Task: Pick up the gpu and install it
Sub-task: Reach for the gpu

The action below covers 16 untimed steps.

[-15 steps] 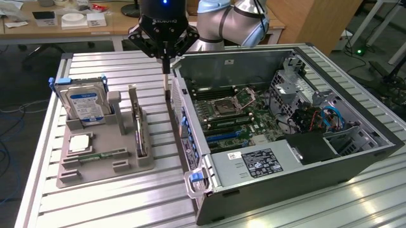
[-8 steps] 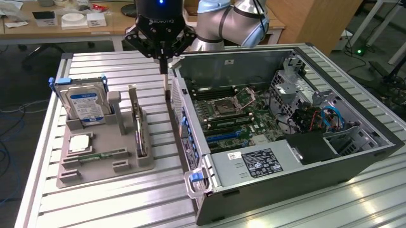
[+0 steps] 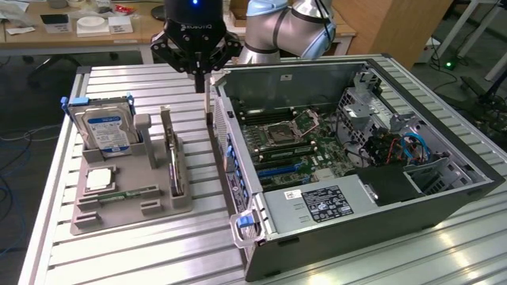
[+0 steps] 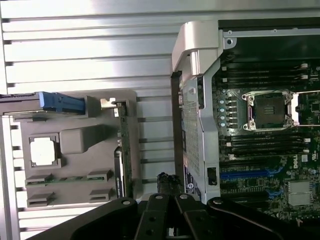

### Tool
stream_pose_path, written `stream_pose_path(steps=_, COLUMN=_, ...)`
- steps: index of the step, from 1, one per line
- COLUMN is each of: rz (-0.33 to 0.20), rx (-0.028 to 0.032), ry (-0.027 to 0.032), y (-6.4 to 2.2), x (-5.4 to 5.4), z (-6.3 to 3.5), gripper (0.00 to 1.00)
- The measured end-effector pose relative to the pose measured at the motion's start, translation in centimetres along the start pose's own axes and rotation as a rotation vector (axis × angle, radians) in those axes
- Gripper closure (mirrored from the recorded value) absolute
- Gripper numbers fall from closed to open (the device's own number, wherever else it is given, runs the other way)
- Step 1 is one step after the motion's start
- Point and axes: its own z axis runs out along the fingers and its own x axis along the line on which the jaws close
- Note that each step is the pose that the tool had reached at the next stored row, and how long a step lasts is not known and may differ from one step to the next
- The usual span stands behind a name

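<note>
While the pincer (image 3: 198, 80) hangs shut & empty over the table (image 3: 119, 255) by the PC case's (image 3: 372, 217) rear corner, the gpu (image 3: 170, 151) stands on edge in the gray holder (image 3: 119, 217), well apart.

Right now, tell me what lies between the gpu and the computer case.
A strip of bare slatted table separates the gpu from the case, plain in the exterior view.

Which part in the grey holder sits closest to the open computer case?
The gpu, standing on edge on the holder side facing the computer case; the hard drive, CPU and memory stick sit farther away.
</note>
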Motion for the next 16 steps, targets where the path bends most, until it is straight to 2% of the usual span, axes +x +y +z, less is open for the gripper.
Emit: stream_pose_path(steps=16, rz=0.000, rx=0.0000, ry=0.0000, y=-0.10, x=1.3, z=-0.04, gripper=0.89)
